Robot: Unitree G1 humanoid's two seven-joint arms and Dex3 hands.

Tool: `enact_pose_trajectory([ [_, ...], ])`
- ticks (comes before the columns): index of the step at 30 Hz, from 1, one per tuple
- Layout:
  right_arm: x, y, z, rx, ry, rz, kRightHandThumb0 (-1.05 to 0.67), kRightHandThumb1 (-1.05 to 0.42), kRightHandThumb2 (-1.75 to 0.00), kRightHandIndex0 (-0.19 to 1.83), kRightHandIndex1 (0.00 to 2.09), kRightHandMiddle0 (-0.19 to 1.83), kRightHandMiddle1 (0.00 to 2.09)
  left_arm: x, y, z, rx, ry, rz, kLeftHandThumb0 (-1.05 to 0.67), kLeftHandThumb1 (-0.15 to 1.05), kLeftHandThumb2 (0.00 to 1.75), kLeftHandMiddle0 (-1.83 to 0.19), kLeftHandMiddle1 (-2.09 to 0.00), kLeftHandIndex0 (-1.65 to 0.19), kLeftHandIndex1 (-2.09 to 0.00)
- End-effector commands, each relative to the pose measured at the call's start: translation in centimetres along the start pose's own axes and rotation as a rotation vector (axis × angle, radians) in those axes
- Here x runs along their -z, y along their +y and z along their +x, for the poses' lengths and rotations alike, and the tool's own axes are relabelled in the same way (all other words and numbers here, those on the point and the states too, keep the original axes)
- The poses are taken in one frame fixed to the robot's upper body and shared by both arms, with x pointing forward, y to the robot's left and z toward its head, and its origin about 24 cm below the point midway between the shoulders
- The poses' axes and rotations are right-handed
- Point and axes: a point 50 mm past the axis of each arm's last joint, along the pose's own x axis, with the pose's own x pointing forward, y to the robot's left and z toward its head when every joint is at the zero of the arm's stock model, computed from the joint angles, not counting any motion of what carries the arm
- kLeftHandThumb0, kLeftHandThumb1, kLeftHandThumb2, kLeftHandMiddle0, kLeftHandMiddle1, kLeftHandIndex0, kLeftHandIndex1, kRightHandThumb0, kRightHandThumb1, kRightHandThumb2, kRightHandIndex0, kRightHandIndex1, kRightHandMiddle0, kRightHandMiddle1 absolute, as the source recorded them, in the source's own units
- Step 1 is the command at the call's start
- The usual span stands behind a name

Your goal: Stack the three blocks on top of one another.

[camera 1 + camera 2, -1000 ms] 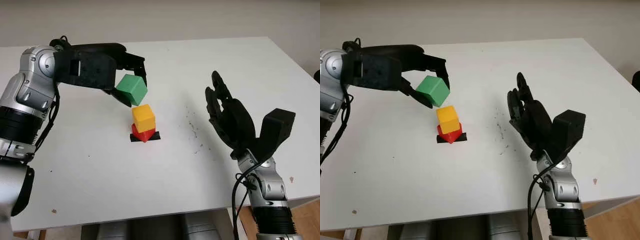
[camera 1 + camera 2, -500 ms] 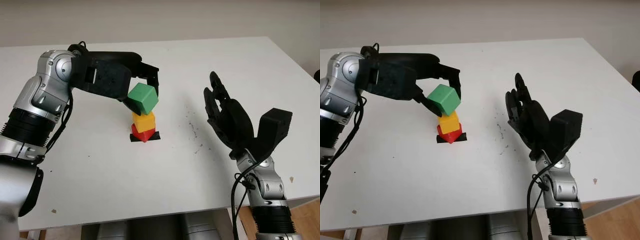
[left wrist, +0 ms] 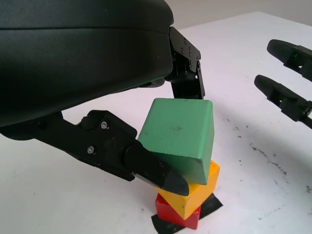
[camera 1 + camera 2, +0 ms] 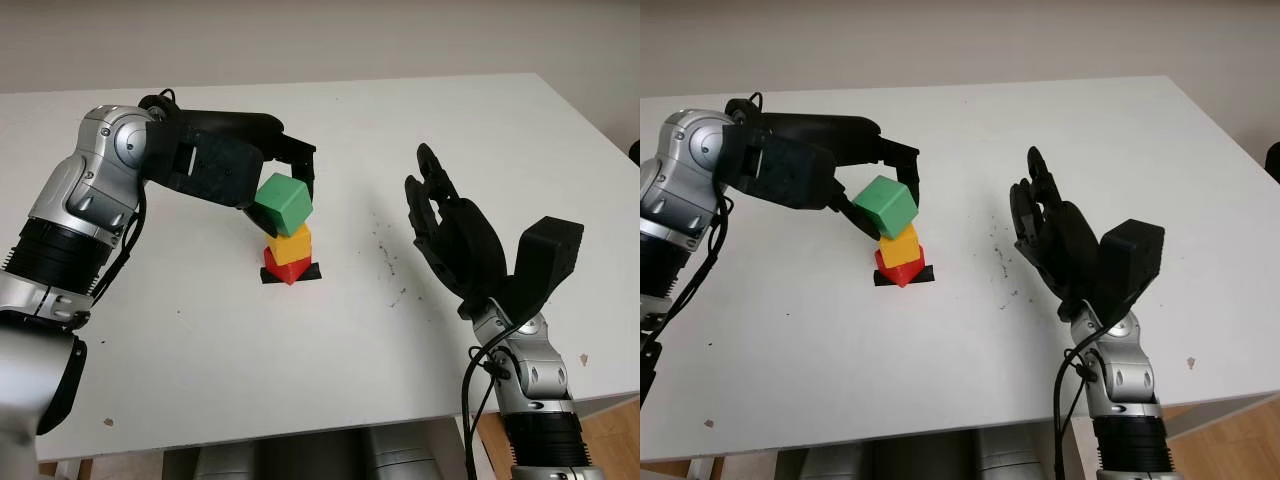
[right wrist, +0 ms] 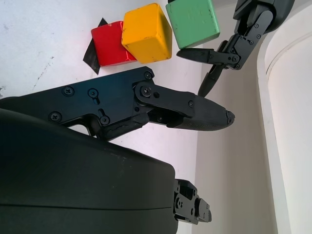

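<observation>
A white table (image 4: 200,350) is seen from above, its surface marked by dark specks (image 4: 388,262) to the right of centre. From the bottom left a silver arm (image 4: 75,210) is extended over the table, and at its end the black left hand (image 4: 225,165) is held above the middle of the surface. From the bottom right a second arm (image 4: 530,380) is raised, and the right hand (image 4: 455,240) is held upright above the table, to the right of the blocks and well apart from them; nothing is held in it and it is open.

A green block (image 4: 283,203) is gripped by the left hand: one finger (image 3: 187,68) is pressed against its far side and another (image 3: 146,165) against its near lower side, as is seen in the left wrist view. The block is tilted, and its lower edge lies at the top of the yellow block (image 4: 290,243); whether the two are touching cannot be told for certain. In the right wrist view a narrow gap appears between the green block (image 5: 193,22) and the yellow one (image 5: 146,33).

The yellow block is set on the red block (image 4: 281,267), turned a little relative to it. The red block is placed on a small patch of black tape (image 4: 308,272), near the middle of the table.
</observation>
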Motion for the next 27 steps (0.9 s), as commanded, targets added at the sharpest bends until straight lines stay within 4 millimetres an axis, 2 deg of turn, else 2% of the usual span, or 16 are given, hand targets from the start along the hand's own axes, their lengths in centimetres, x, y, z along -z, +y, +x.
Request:
enact_pose_trajectory([
  [1, -0.26, -0.03, 0.16, -0.004, -0.016, -0.005, -0.66, -1.05, -0.6, -0.17, 0.05, -0.14, 0.06, 0.35, 0.19, -0.23, -0.01, 0.021, 0.015, -0.37, 0.97, 0.06, -0.19, -0.05, -0.31, -1.57],
  [9, -0.35, -0.21, 0.15, -0.001, -0.011, -0.017, -0.68, -1.05, -0.58, -0.16, 0.05, -0.14, 0.06, 0.45, 0.1, -0.09, -0.001, 0.032, 0.037, -0.37, 0.97, 0.06, -0.19, -0.05, -0.29, -1.55],
  [27, -0.58, -0.18, 0.0, 0.005, -0.005, 0.001, -0.69, -1.05, -0.56, -0.19, 0.05, -0.19, 0.04, 0.6, -0.19, 0.22, 0.015, 0.025, -0.014, -0.34, 0.96, 0.05, -0.18, -0.05, -0.3, -1.68],
])
